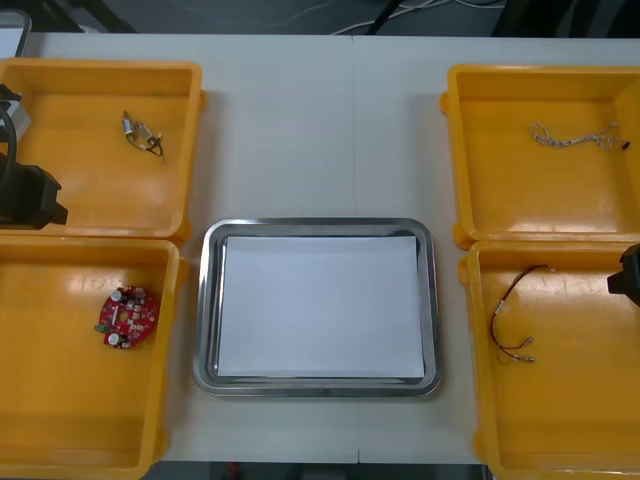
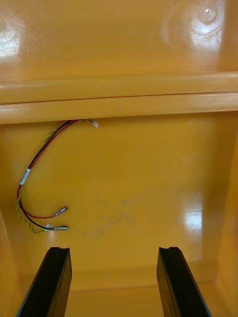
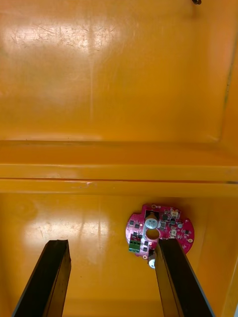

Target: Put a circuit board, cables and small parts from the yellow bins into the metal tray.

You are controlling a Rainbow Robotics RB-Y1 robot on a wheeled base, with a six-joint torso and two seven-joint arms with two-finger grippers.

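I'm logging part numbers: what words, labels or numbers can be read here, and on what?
No text can be read.
Red circuit board: any markings too small to read.
Red and yellow cable: white tag, too small to read.
Yellow bins, metal tray: no writing.

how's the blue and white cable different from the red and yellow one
The twisted blue and white cable lies stretched nearly straight; the red and yellow cable bends in an open curve. The blue and white cable looks pale; the red and yellow cable's wires split into two metal-tipped ends. Both lie loose in the right-side yellow bins.
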